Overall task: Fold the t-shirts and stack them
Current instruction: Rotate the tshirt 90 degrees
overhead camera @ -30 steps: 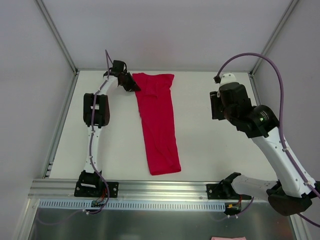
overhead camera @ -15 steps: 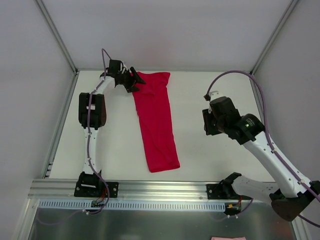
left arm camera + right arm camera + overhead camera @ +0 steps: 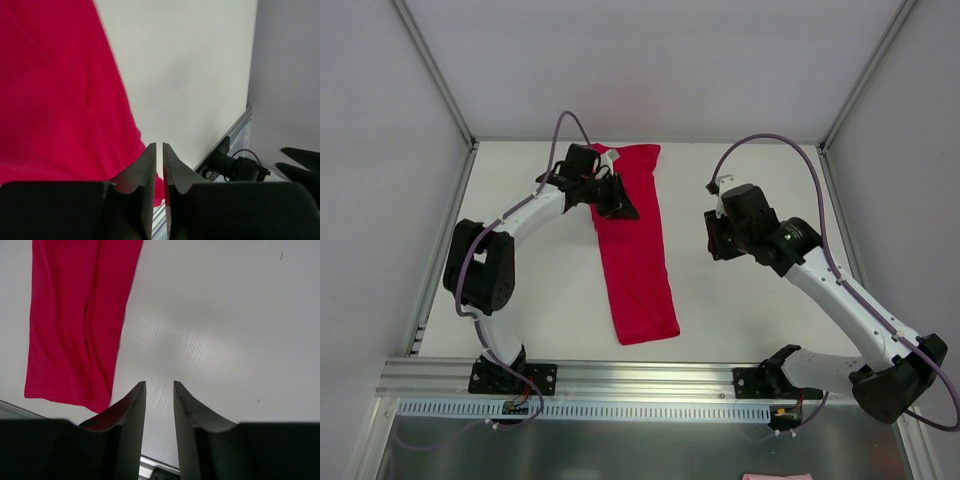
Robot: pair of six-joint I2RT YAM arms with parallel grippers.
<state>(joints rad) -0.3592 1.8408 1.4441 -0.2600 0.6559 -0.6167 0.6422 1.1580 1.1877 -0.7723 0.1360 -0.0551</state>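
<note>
table (image 3: 760,300) white, walls (image 3: 620,60) grey | t-shirt (image 3: 638,270) flat | left gripper (image 3: 159,146), right gripper (image 3: 159,384) narrowly parted, probably empty

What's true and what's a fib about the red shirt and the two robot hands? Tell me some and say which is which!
1. The t-shirt lies on the table folded into a long, narrow strip. True.
2. The t-shirt has a big picture printed on it. False: it is plain red, with no print showing.
3. The left gripper is over the t-shirt. True.
4. The right gripper is holding the t-shirt. False: it is over bare table beside the shirt, its jaws are apart and nothing is between them.
</note>
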